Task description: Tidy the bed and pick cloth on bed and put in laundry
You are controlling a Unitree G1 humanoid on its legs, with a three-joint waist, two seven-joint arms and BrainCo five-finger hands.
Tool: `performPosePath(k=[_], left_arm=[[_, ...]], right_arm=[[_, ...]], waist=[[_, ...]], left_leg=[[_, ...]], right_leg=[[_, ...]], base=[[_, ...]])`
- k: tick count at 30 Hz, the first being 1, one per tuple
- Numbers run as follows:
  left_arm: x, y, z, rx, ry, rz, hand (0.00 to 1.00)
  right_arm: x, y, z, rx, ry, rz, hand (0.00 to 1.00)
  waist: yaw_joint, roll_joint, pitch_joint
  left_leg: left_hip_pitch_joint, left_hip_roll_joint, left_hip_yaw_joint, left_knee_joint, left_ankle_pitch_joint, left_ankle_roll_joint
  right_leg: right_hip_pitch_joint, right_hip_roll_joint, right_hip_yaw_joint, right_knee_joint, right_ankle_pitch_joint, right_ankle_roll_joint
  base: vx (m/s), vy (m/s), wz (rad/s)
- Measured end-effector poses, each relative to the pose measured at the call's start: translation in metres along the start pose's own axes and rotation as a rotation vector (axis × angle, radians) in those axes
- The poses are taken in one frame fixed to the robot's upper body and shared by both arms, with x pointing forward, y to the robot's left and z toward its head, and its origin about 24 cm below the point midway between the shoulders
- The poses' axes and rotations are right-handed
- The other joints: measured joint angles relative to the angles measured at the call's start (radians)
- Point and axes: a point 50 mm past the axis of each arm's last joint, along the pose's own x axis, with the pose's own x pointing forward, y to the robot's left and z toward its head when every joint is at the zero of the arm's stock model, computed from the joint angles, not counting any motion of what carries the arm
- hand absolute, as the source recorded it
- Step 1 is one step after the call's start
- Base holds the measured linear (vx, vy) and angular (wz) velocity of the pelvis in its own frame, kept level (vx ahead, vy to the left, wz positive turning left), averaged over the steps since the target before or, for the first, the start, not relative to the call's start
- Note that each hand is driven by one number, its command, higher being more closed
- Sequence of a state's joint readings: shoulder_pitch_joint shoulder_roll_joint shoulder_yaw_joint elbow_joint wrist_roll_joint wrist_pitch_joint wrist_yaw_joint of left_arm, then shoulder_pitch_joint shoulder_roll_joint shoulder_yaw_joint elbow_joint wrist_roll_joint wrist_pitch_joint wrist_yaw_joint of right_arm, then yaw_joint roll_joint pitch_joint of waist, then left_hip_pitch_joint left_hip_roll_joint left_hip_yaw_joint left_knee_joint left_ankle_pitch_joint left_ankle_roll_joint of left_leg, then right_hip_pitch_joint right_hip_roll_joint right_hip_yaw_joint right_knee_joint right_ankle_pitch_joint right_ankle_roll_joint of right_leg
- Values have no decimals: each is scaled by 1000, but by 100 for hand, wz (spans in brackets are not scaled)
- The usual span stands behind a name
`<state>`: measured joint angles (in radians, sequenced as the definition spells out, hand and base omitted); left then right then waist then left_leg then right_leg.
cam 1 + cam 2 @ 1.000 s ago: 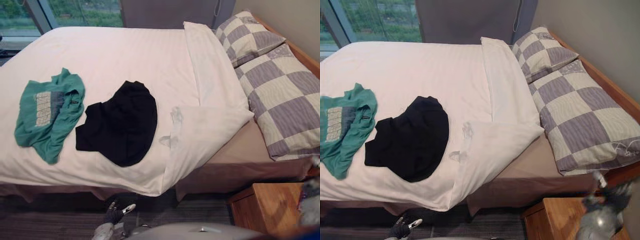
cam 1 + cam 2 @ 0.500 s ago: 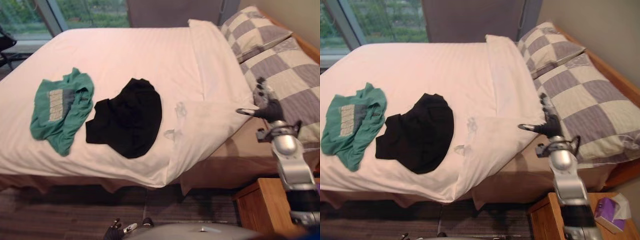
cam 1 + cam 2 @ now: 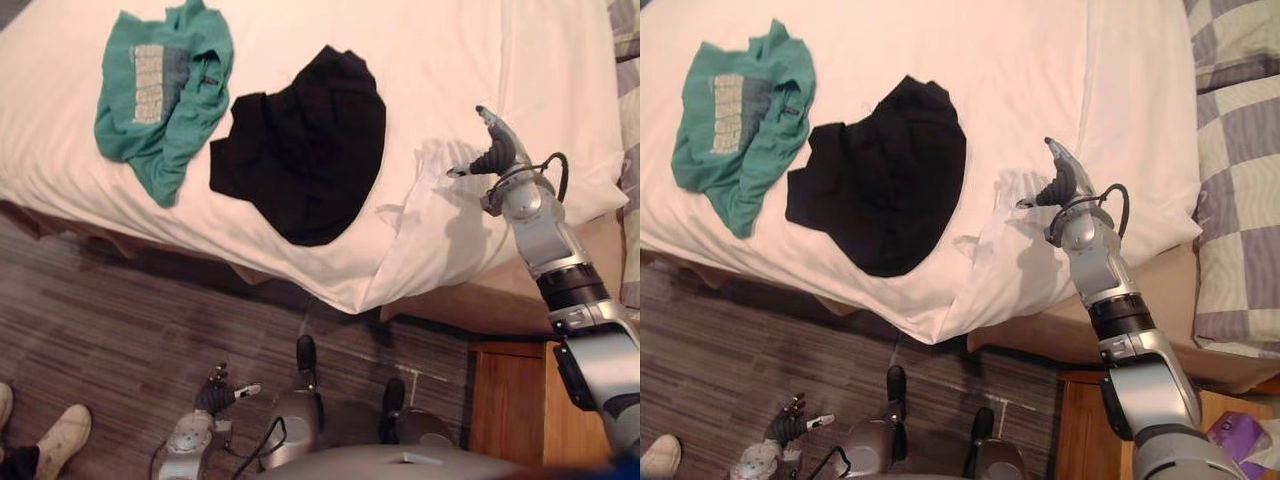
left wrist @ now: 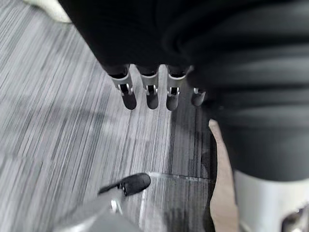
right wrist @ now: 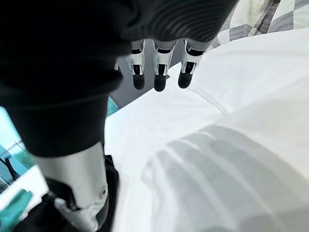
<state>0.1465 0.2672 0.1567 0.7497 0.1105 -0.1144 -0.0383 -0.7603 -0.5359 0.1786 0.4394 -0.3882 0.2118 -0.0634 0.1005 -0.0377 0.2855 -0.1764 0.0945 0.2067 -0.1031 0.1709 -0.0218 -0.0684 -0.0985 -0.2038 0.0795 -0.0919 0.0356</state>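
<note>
- Left eye view has tipped down and in toward the near edge of the bed (image 3: 450,303). That whole-picture shift is the camera's; the white duvet (image 3: 440,50) has not moved.
- At the near edge, toward the checked pillows (image 3: 1240,150), the turned-back corner (image 3: 430,235) of the duvet lies folded open as it did a second ago. It bares the tan sheet (image 3: 592,250), so the bed is not yet tidy.
- You'll find the black garment (image 3: 305,140) mid-duvet by the near edge, where it was, untouched.
- Just beside it, toward the foot end, lies the green T-shirt (image 3: 160,90), also unmoved. Neither is in a hand.
- Your right hand (image 3: 497,152) has moved in from the lower right. It now hovers over the turned-back corner, fingers (image 5: 158,79) straight and holding nothing. You look set to smooth that fold first.
- Your left hand (image 3: 215,395) hangs low over the floor (image 3: 120,310) in front of the bed, its fingers (image 4: 152,96) relaxed and empty.
</note>
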Motion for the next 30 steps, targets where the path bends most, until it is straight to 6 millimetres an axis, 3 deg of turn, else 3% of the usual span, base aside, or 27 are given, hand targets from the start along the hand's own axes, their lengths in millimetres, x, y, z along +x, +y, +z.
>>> performPosePath(k=[6, 7, 11, 18, 22, 24, 26, 30], left_arm=[[9, 25, 40, 67, -129, 7, 0], [11, 28, 49, 84, -159, 7, 0], [12, 35, 72, 145, -237, -21, 0], [15, 44, 98, 183, -315, -27, 0], [20, 29, 110, 221, -329, -57, 0], [23, 4, 110, 200, -308, -75, 0], [24, -27, 103, 192, -263, -104, 0], [23, -48, 95, 178, -200, -98, 0]], right_arm=[[4, -2, -17, -118, 67, 44, 0], [4, -4, -23, -145, 83, 53, 100], [2, 2, -45, -215, 151, 134, 100], [2, -5, -66, -167, 232, 78, 100], [-3, 3, -69, 184, 262, -19, 100], [-14, 13, -69, 454, 259, -104, 100], [-32, 33, -64, 656, 245, -156, 100], [-74, 64, -63, 818, 245, -210, 100]], waist=[[14, 5, 58], [15, 4, 68], [26, 6, 101], [43, 3, 116], [50, -11, 123], [39, -23, 125], [15, -40, 122], [-25, -69, 113]], left_leg=[[-44, 20, -16, -1, 23, -2], [-55, 23, -20, -1, 26, -5], [-77, 26, -29, -1, 37, -3], [-87, 20, -50, 0, 36, -5], [-86, 28, -49, 0, 35, -7], [-86, 29, -45, 1, 35, -8], [-77, 29, -22, 4, 35, -9], [-28, 34, 7, 4, 25, -22]], right_leg=[[-36, 23, -3, -1, 16, -7], [-47, 27, -4, -1, 18, -8], [-64, 30, -9, -1, 23, -7], [-66, 28, -22, 3, 15, -8], [-66, 30, -20, 2, 13, -9], [-66, 32, -18, 0, 14, -9], [-66, 31, -2, 0, 14, -9], [-41, 35, 39, 3, 15, -8]], base=[[-71, 8, 3], [-29, 0, 4], [2, 1, 3], [45, -2, 9], [28, -11, -1], [53, -23, -4], [69, -9, -17], [57, -19, -29]])
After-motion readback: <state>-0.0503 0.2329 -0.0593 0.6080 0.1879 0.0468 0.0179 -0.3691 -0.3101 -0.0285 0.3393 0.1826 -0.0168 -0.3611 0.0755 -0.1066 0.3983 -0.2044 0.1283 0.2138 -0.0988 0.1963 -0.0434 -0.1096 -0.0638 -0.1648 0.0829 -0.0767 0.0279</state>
